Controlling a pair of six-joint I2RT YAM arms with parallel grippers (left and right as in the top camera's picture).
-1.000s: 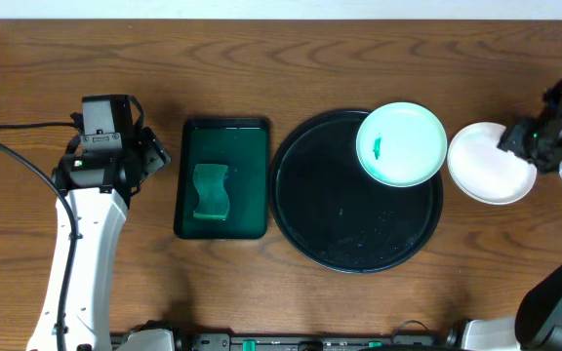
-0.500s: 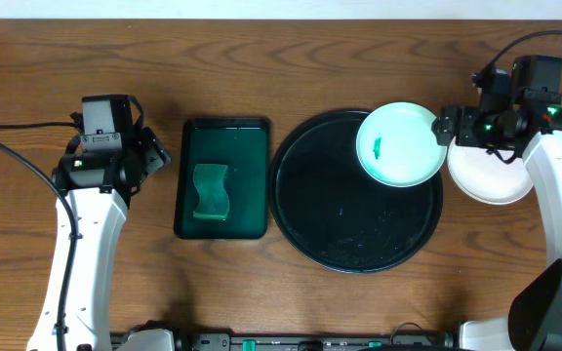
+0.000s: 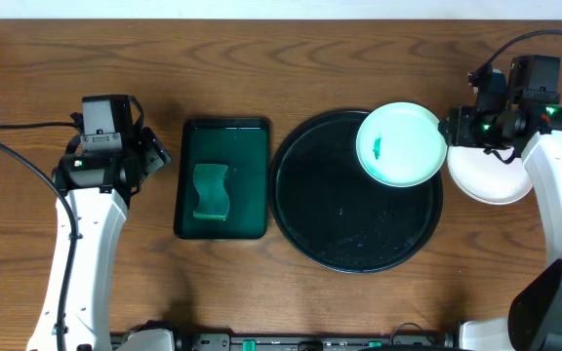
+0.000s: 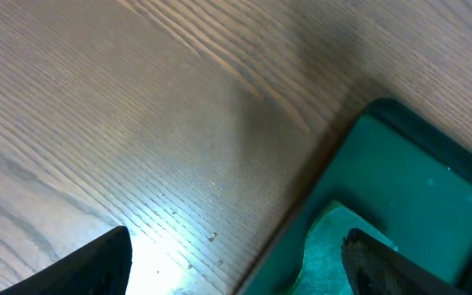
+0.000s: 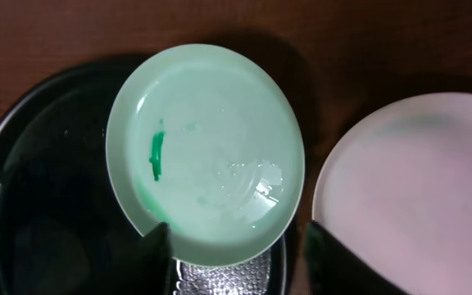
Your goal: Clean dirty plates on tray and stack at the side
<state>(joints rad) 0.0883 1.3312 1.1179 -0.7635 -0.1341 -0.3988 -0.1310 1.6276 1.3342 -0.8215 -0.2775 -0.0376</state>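
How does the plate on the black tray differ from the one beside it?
The tray plate bears a green smear and looks mint; the table plate is clean and white. The tray plate overhangs the black tray's rim; the table plate lies on wood. Both are round.

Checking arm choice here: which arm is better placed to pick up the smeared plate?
Right. The right gripper hovers at the rim of the smeared plate on the black tray; the left gripper is far off, beside the green tray.
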